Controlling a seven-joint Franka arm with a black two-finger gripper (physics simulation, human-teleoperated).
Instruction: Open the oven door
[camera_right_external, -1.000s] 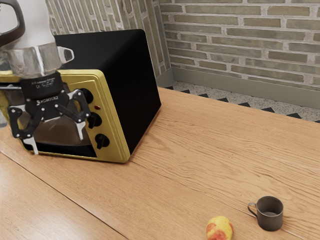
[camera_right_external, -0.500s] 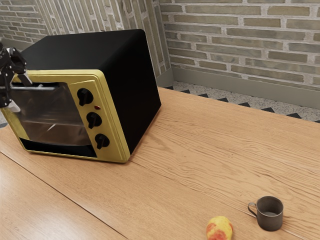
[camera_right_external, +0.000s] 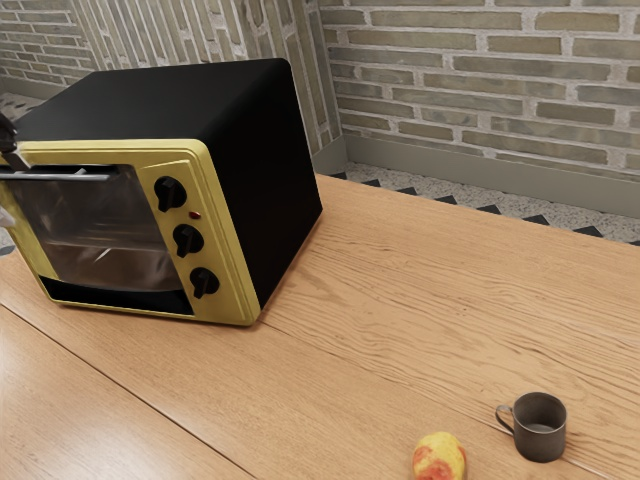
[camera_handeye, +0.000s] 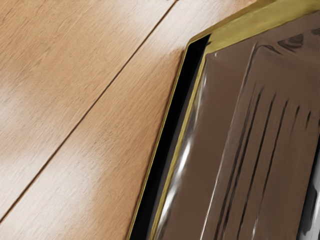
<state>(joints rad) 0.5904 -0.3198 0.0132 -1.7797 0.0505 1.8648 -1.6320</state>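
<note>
The step in hand looks to be the approach to the handle (camera_right_external: 72, 177), ahead of any real pull. The oven (camera_right_external: 258, 185) stands on the tabletop (camera_right_external: 400, 300), and its door (camera_right_external: 100, 235) is the thing to be moved: it sits upright in the yellow frame, beside the knobs (camera_right_external: 188, 240), and looks shut. The handle runs level across the upper part of the door. At the exterior view's left edge the hand (camera_right_external: 8, 188) is spread, one fingertip above the level of the bar and the other below it, by the handle's far end from the knobs. The wrist view looks closely down the oven front, past the glass to the black strip (camera_handeye: 172, 135) along its foot and the wood beyond. Whether the bar truly lies between the fingers is hard to say from so little of the hand, so I would not call it a hold. The next move calls for settling the bar well inside the gap and closing on it — or hooking it from behind — then drawing outward and down, since a bar set high suggests a door hinged at the bottom. The likely trouble is a slip off that end of the bar, or a pull too straight for the door's arc
</note>
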